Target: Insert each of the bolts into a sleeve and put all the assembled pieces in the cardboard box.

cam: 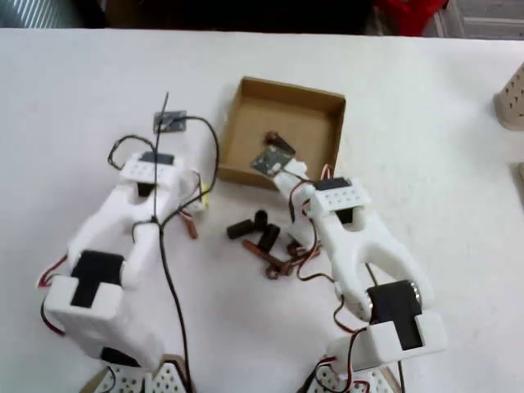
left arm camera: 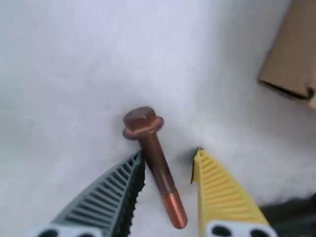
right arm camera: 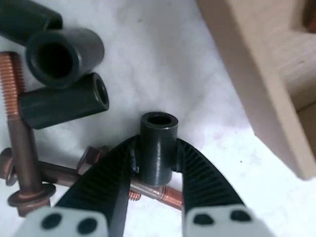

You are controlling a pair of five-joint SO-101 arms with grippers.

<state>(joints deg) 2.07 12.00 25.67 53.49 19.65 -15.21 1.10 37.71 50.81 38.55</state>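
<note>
Left pincer [left arm camera: 168,154] is gaping astride a bolt [left arm camera: 149,139] on the white bench [left arm camera: 74,59]; right pincer [right arm camera: 157,150] is clamping a sleeve [right arm camera: 159,131].

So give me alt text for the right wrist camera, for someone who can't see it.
The black, ribbed right gripper clamps a black cylindrical sleeve, its open end in view, above the white table. Three more black sleeves and several copper-coloured bolts lie close by, and the wall of a brown cardboard box stands nearby.
</note>
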